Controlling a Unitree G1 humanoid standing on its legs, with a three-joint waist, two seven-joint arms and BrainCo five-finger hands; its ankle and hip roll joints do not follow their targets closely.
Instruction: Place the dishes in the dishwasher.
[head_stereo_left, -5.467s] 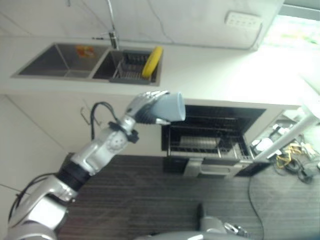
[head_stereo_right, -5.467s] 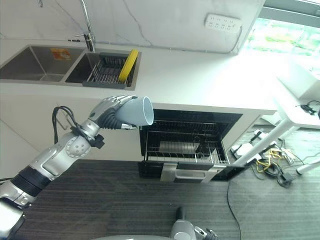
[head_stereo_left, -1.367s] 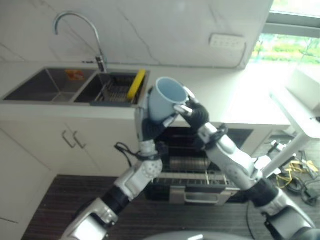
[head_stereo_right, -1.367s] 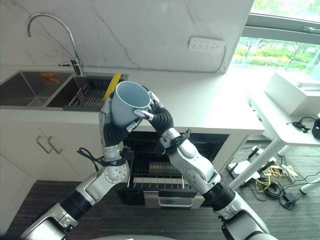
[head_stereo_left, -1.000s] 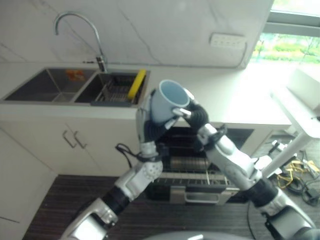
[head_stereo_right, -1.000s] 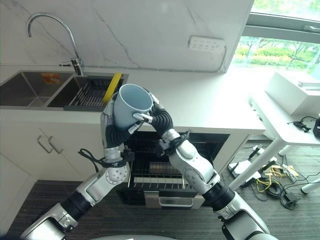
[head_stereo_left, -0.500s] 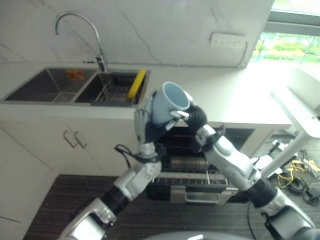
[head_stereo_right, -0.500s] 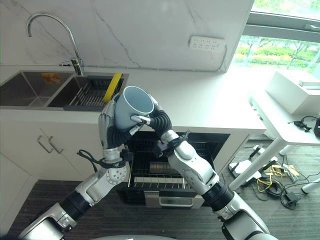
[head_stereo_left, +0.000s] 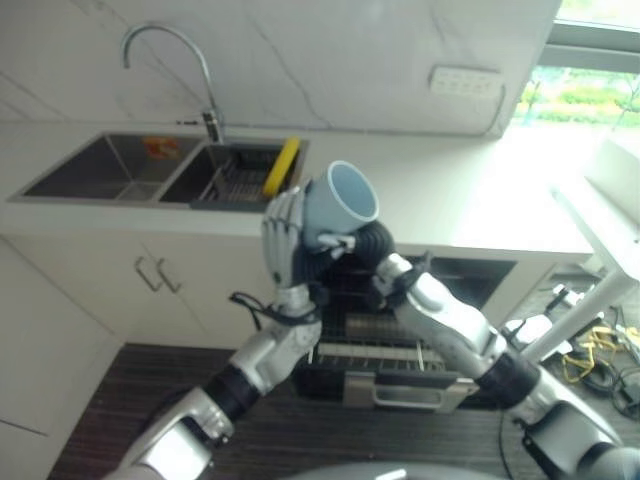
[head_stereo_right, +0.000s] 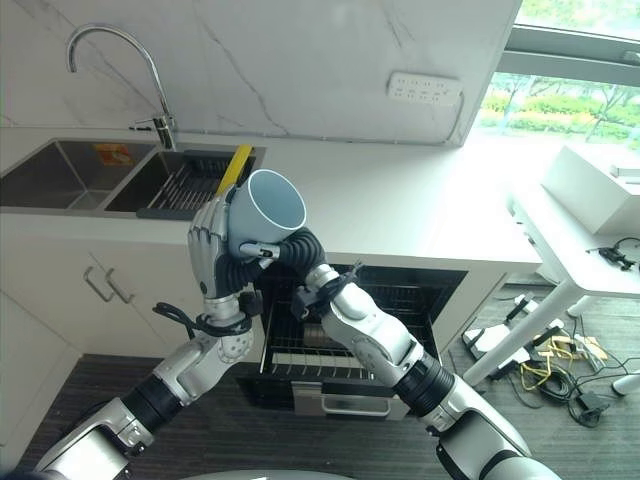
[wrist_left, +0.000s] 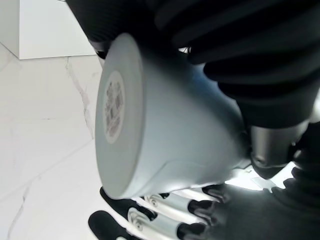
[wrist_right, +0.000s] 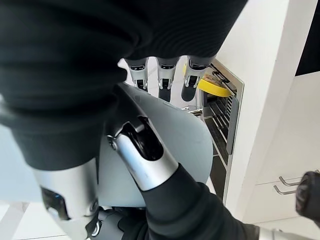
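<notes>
White marble with thin grey veins covers the wall behind one long white desk (head_stereo_right: 400, 215), whose smooth top runs toward a bright window. Set into the desk is one steel sink (head_stereo_right: 60, 170) with two rectangular basins, and a single curved chrome faucet (head_stereo_right: 120, 60) arches over it. The basin nearer the middle holds one dark wire rack (head_stereo_right: 190, 185), with one yellow plate (head_stereo_right: 236, 165) standing on edge in it. Under the desk the one dishwasher (head_stereo_right: 400, 300) is open, its wire basket (head_stereo_right: 310, 355) of thin metal rods pulled part way out above a dark striped floor (head_stereo_right: 100, 390). One white socket strip (head_stereo_right: 425, 88) sits on the wall.

One cup (head_stereo_right: 265, 215) is the task's thing: pale blue-grey, smooth and matte, tapering toward a flat base that carries a small round label in the left wrist view. It is held in the air in front of the desk edge, above the dishwasher, tilted with its round mouth facing up and toward the window side. The right hand (head_stereo_right: 285, 250) is open against the cup, its dark-covered palm against the wall and its thumb curled over the cup's side. The left hand (head_stereo_right: 210, 245) stands upright just beside the cup with its silver, dark-tipped fingers (wrist_left: 165, 220) straight and side by side, lying along the cup's lower side and gripping it.
</notes>
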